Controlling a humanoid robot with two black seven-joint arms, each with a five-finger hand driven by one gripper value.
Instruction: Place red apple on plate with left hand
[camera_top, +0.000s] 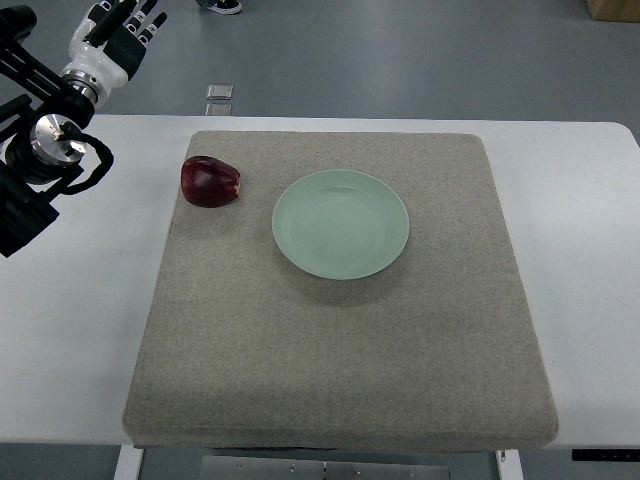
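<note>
A dark red apple (210, 182) lies on the grey mat (340, 360) near its far left corner. Just to its right sits an empty pale green plate (341, 223), a small gap between them. My left hand (123, 27) is raised at the top left, beyond the table's far edge and well away from the apple, its fingers relaxed and holding nothing. Its black forearm comes in along the left edge. No right arm shows.
The mat covers most of a white table (70, 330). Beyond the far edge is grey floor with a small clear square object (220, 92), a shoe (222, 6) at the top and a wooden box corner (613, 9) at the top right.
</note>
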